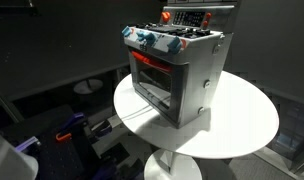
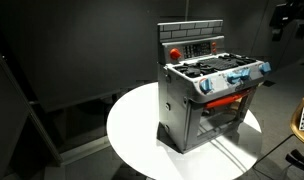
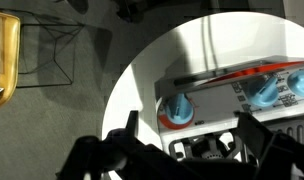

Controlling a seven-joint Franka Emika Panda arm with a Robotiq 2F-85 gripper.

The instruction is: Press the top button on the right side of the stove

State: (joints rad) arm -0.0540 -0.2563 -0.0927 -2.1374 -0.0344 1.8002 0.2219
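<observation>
Stove (image 3: 242, 90) press, entry 1: gripper (image 3: 192, 150) is hovering, jaws spread wide, gripping nothing. Below it the stove is sitting on a round white table (image 3: 142, 90), blue knobs (image 3: 177, 108) nearest the jaws. Top right button is showing; judged best: 1 jaw tip, coming in square, pushing gently lest the stove slide.

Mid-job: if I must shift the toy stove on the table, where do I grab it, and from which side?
Take the raised back panel by its top edge, coming straight down from above. It stands upright as a fairly thin slab over the cooktop, while the stove body looks too boxy and wide for the open end effector to span.
</observation>
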